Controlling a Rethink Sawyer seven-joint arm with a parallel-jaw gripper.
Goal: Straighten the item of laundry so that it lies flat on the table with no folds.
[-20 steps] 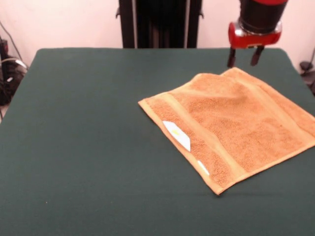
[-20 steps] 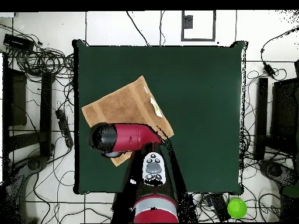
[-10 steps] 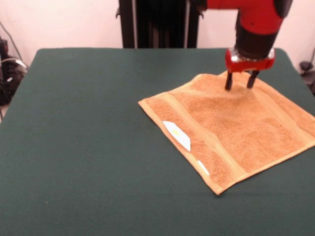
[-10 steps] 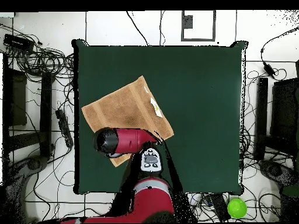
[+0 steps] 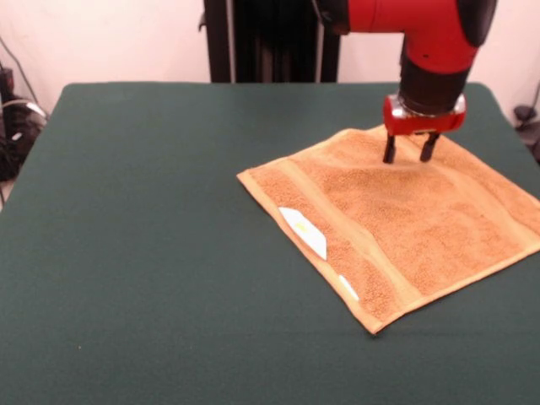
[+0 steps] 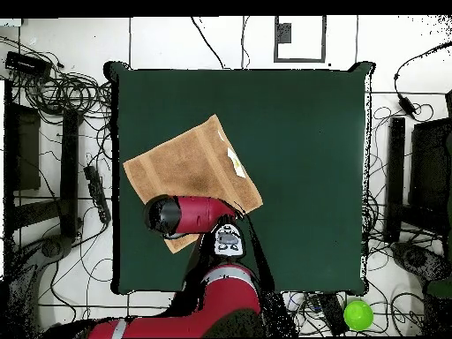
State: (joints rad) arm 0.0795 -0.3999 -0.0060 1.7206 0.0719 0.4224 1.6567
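The orange-tan towel (image 5: 396,215) lies spread on the dark green table (image 5: 152,211), turned like a diamond at the right side. White labels (image 5: 304,232) sit at its near-left hem. A low wrinkle shows near its far corner. My gripper (image 5: 408,157) is open, with its fingertips (image 5: 390,156) down at the towel's far part, at or just above the cloth. In the overhead view the towel (image 6: 185,163) lies at the table's (image 6: 300,159) left, and the red arm covers its lower part and the gripper.
The towel's right corner reaches the picture's right edge in the front view. The black pedestal (image 5: 274,38) stands behind the table. Cables (image 6: 62,88) and a green ball (image 6: 357,314) lie on the floor around the table.
My gripper came down from above the towel's far corner almost straight onto the towel's far part. In the last half second it shifted only slightly. The towel has barely changed.
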